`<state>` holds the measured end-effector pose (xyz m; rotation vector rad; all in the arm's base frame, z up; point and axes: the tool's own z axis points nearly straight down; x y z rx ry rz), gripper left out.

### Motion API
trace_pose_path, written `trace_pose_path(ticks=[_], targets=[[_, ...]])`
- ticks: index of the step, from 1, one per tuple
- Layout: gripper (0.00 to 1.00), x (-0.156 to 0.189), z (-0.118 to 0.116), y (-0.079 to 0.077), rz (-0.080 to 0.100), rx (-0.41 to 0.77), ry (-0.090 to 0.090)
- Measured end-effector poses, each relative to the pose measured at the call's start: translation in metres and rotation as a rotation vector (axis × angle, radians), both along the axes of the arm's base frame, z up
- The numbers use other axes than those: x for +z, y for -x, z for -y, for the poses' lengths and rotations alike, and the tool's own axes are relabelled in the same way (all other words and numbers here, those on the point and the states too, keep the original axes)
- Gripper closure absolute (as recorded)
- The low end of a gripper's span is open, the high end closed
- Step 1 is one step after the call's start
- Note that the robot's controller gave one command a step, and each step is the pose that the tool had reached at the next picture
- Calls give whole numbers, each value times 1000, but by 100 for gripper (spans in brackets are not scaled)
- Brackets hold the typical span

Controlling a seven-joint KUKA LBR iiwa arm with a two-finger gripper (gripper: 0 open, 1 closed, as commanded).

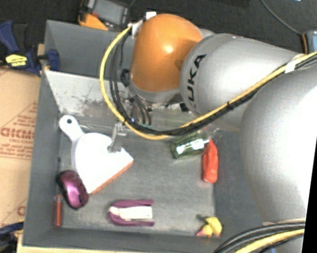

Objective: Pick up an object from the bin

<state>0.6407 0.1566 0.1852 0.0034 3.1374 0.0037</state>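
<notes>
Probably robotics lab: KUKA arm [230, 74] over grey metal bin [177, 201].

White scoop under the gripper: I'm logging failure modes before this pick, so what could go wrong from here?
The white scoop is broad and flat, so the gripper over its upper edge may slide off it. It has an orange strip along its lower-right edge. The purple oval beside its lower corner could get nudged.

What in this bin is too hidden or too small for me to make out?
Camera view:
- green see-through thing: upper edge hidden under cables of the arm.
- small yellow thing, near right corner: too small to identify.
- Right wall of the bin: covered by the arm.
</notes>
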Motion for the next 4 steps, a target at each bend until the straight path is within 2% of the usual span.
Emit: trace_pose_path(ticks=[1, 2, 3, 4], targets=[[0, -47, -26, 5, 6, 105, 1], [0, -113, -58, 27, 18, 219, -1], [0, -118, -65, 28, 8, 224, 1], [0, -114, -56, 81, 19, 360, 2]])
